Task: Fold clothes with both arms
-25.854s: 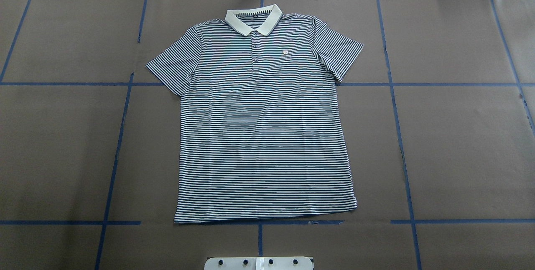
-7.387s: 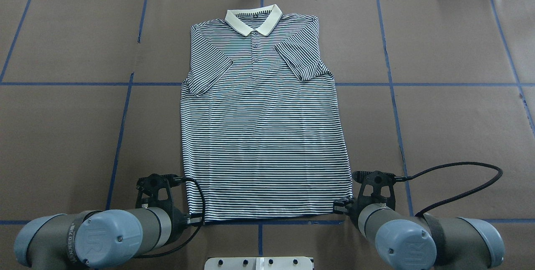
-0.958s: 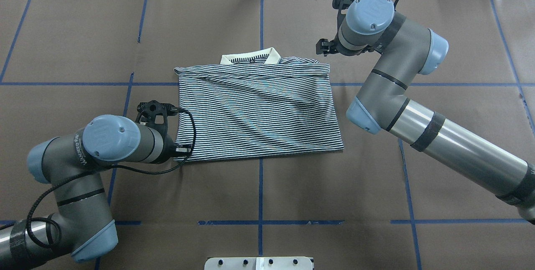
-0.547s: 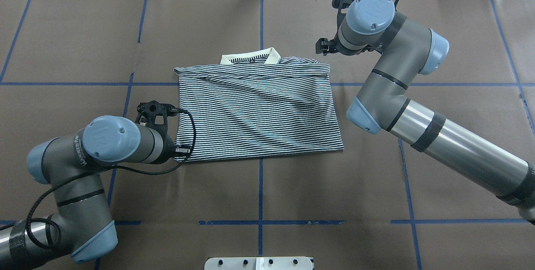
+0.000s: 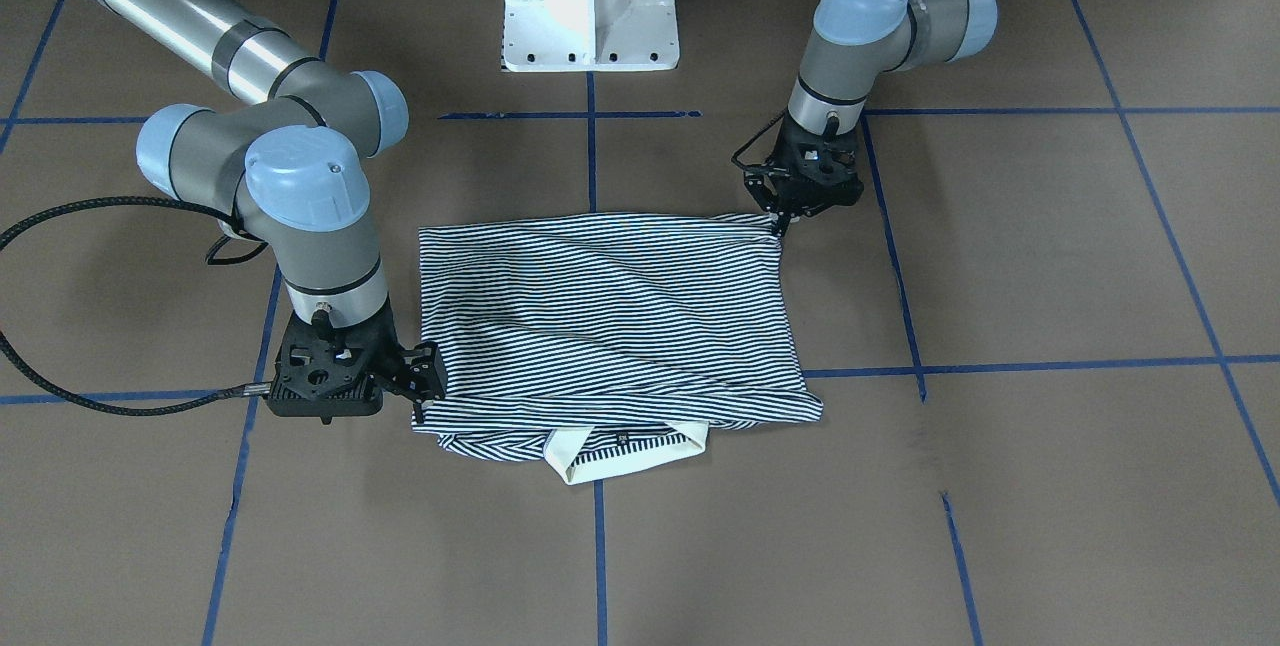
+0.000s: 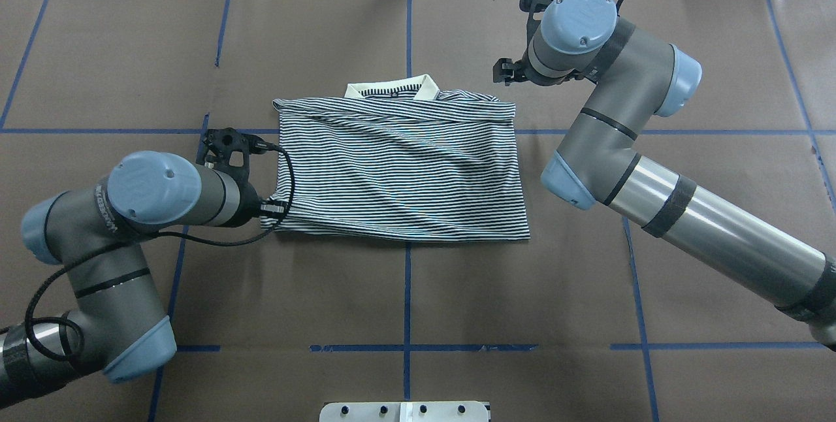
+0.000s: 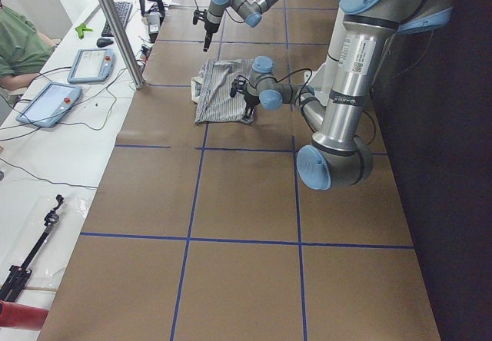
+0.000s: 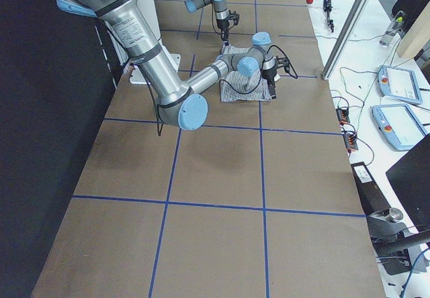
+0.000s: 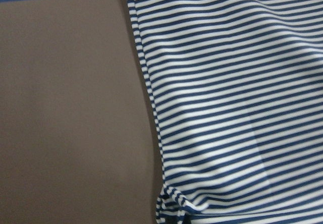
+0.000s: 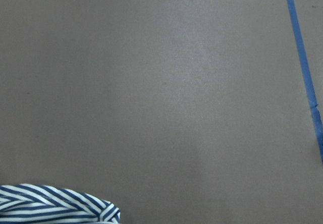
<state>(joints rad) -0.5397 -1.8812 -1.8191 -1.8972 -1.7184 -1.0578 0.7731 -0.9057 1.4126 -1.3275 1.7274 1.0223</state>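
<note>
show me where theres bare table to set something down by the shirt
Bare: the brown table between the near edge of the polo shirt and the blue tape line; also the far square beyond the left arm. Crowded: both shirt ends, where the left arm and right arm sit.

Silver-grey tubular arms (image 6: pixel 718 226), light-blue joint caps (image 6: pixel 578 9) (thick black cables (image 5: pixel 130 204) too).

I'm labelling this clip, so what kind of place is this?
Probably a robotics lab: the left arm and right arm work a striped polo shirt, blue tape grids the paper-covered table, and teach pendants lie alongside.
</note>
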